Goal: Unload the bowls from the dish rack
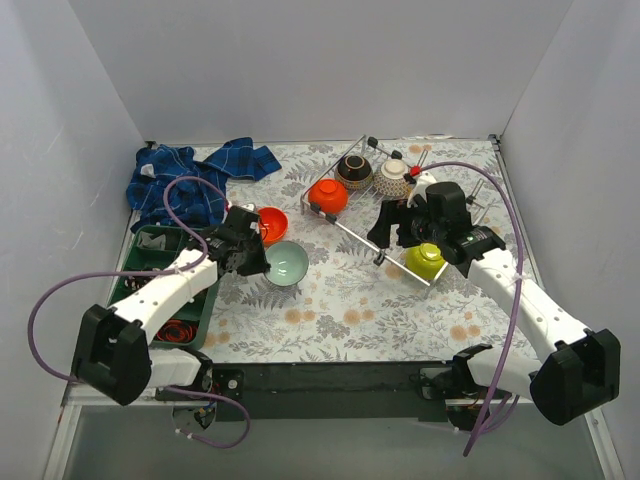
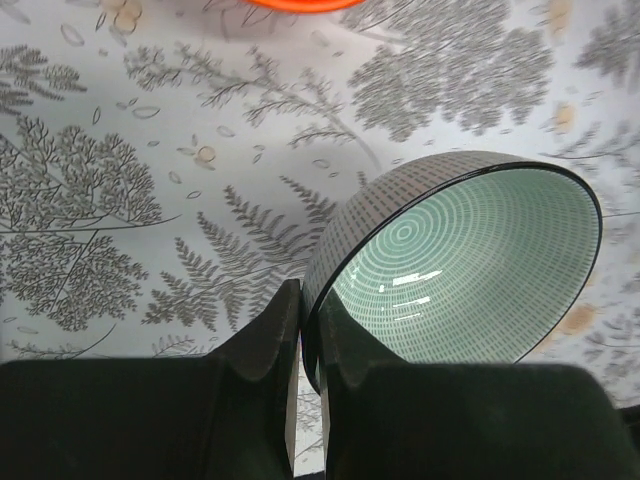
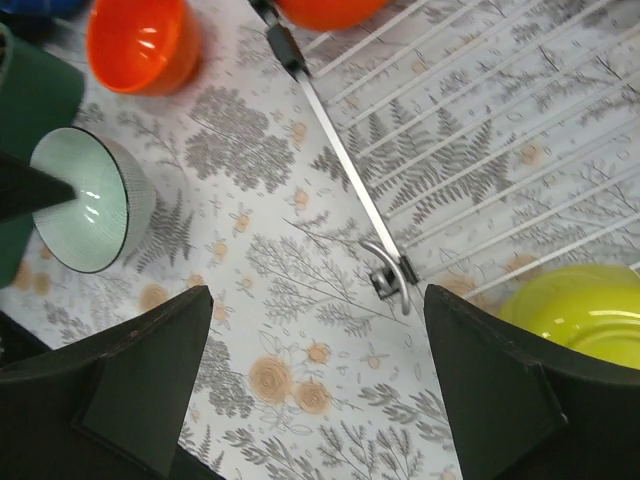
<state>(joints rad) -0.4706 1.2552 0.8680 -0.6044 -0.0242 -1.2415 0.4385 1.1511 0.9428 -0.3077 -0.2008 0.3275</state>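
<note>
**Desk:** Now, what does the left gripper (image 2: 305, 345) have?

**Photographer:** Its two black fingers (image 2: 255, 350) are clenched on the rim of the pale mint round glossy bowl (image 2: 470, 270), one finger against the ribbed grey outer wall and one inside. The bowl is tilted, its mouth turned toward the wrist. It is low over the grey floral-print tablecloth (image 1: 350, 300), left of the rack and clear of it. Whether it touches the cloth cannot be told.

**Desk:** And the silver wire-grid dish rack (image 1: 340, 222)?

**Photographer:** It stands on the far right part of the table. Four bowls show in it: a red-orange glossy bowl (image 1: 328, 195) at the left end, a dark brown bowl (image 1: 354, 170) and a white-brown patterned bowl (image 1: 394, 178) side by side along the far edge, and a lime green bowl (image 1: 424, 261) at the near end.

**Desk:** The right gripper (image 3: 315, 400)?

**Photographer:** It hangs over the rack's near rail, between the red-orange and lime bowls. Its fingers (image 3: 140, 380) are spread wide with nothing between them.

**Desk:** Anything else outside the rack?

**Photographer:** A second red-orange bowl (image 1: 268, 224) stands upright on the cloth just beside the mint one. A crumpled blue plaid towel (image 1: 190, 180) lies behind it, and a dark green compartment tray (image 1: 133, 268) sits at the left under the arm.
</note>
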